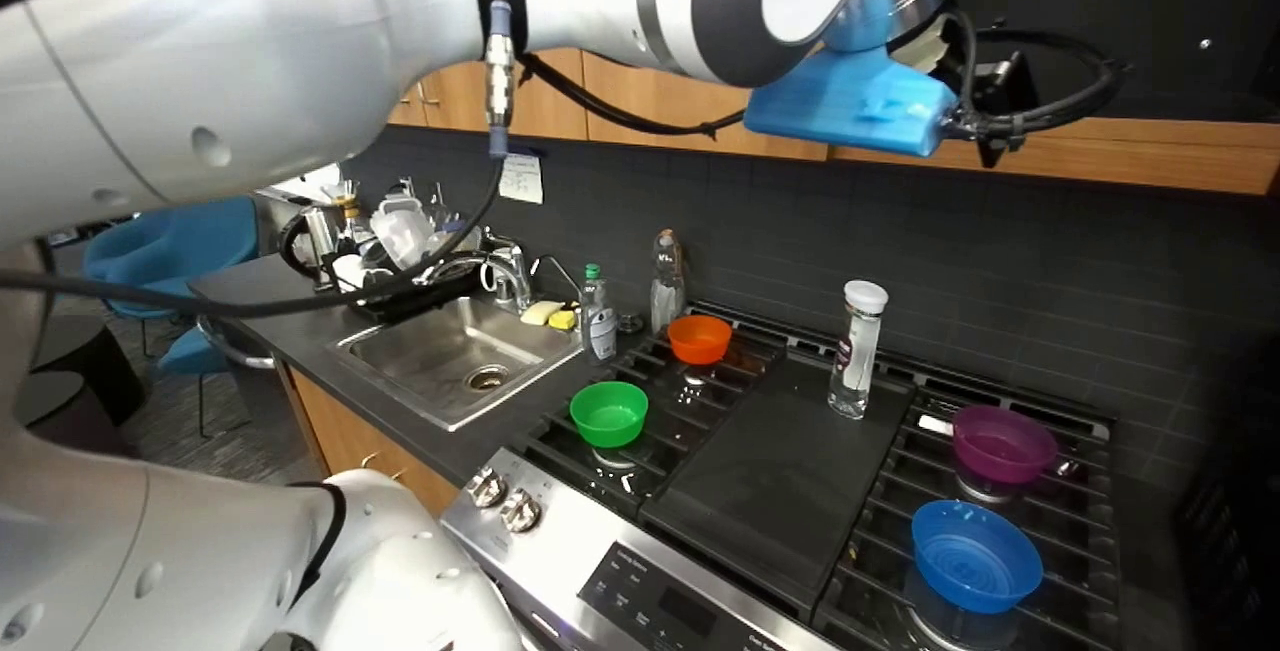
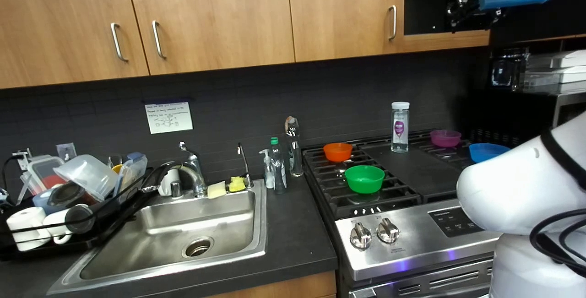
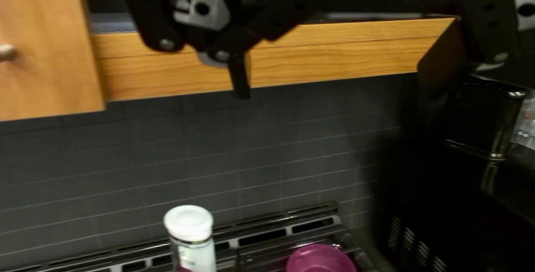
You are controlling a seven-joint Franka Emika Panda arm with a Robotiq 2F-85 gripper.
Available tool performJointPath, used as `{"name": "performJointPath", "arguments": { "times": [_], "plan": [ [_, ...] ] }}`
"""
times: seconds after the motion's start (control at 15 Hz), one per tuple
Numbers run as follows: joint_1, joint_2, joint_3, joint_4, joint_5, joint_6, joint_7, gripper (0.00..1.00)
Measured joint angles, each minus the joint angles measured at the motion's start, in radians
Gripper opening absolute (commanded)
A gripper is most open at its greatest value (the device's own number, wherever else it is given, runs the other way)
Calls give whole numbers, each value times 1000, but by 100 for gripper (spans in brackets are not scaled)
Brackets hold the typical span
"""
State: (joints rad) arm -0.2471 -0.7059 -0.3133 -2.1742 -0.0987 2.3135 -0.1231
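Observation:
My gripper [image 3: 332, 90] hangs high above the stove, in front of the upper cabinets. Its fingers stand wide apart, and only the cabinet edge and dark wall show behind the gap. Below it, a clear bottle with a white cap [image 1: 858, 351] stands upright on the black griddle plate [image 1: 770, 471]. To the bottle's right on the grates are a purple bowl [image 1: 1003, 446] and a blue bowl [image 1: 975, 559]. On its other side sit an orange bowl [image 2: 338, 152] and a green bowl [image 2: 365, 179]. The gripper touches none of these.
Wooden upper cabinets [image 2: 348, 9] run along the wall at gripper height. A steel sink [image 2: 192, 215], a loaded dish rack [image 2: 68, 238] and a green-capped bottle [image 2: 277, 165] stand beside the stove. Past the stove's far end is a black appliance [image 3: 443, 222].

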Motion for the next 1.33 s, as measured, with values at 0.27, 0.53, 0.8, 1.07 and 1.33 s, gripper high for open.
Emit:
{"name": "performJointPath", "arguments": {
  "times": [0.27,0.53,0.8,1.07,1.33],
  "plan": [
    [104,-87,-17,-84,116,17,-68,100],
    [241,-96,-96,-85,235,-14,-192,100],
    [348,-74,-184,-47,322,-43,-300,100],
    [415,-42,-248,17,381,-113,-399,100],
    [443,-17,-276,74,414,-192,-473,100]
  ]
}}
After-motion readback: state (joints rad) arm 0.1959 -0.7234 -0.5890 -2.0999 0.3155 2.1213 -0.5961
